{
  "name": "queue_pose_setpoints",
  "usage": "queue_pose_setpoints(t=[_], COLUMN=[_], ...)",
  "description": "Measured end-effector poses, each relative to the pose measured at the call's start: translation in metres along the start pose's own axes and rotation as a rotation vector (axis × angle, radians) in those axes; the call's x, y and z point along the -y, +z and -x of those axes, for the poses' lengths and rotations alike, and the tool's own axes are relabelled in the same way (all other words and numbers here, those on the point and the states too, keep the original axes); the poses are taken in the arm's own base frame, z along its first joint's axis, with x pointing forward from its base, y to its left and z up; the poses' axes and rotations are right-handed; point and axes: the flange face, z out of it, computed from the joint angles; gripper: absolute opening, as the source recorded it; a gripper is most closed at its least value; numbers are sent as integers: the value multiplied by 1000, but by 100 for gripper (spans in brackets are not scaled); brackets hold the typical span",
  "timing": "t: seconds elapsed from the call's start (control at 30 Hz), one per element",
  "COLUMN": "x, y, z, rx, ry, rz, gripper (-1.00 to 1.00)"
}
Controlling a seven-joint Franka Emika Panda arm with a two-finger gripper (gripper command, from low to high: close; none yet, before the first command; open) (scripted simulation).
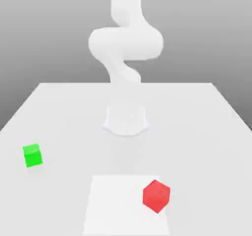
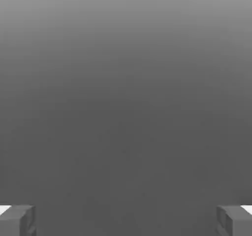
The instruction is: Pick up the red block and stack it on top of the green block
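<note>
Jaws: While the arm stands over the counter, the jaws of the gripper [image 2: 126, 220] are wide apart in the hand view, one at each side, with nothing between them.
Arm: white and smooth, it rises from its base, bends through a thick rounded joint and runs up past the top of the exterior view [image 1: 126, 43].
Base: white, it stands on the counter around the middle of the exterior view [image 1: 126, 119].
Counter: pale and broad, it carries the base and both blocks [image 1: 197, 132].
Red block: bright red, it lies near the front, toward the exterior view's right, with a corner pointing up in that view [image 1: 156, 196].
White patch: flat and four-sided, it lies in front of the base; the red block overlaps its right edge in the exterior view [image 1: 118, 205].
Green block: bright green, it sits at the exterior view's left, well apart from the red block [image 1: 32, 155].
</note>
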Motion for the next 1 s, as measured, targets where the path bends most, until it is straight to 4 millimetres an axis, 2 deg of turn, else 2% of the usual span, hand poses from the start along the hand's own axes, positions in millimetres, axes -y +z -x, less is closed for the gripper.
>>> queue_pose_setpoints(t=[0.13,0.27,0.4,0.5,0.6,0.7,0.87,0.9,1.0], x=[-6,-20,-44,-68,-96,-128,-157,-162,-163], y=[95,177,248,292,329,357,398,405,405], z=[25,64,114,156,202,243,274,279,279], rx=[131,257,383,478,574,661,682,683,683], ry=[-135,-267,-402,-504,-612,-705,-725,-725,-725], rz=[60,113,162,197,228,258,267,266,267], gripper=[0,0,0,0,0,0,0,-100,-100])
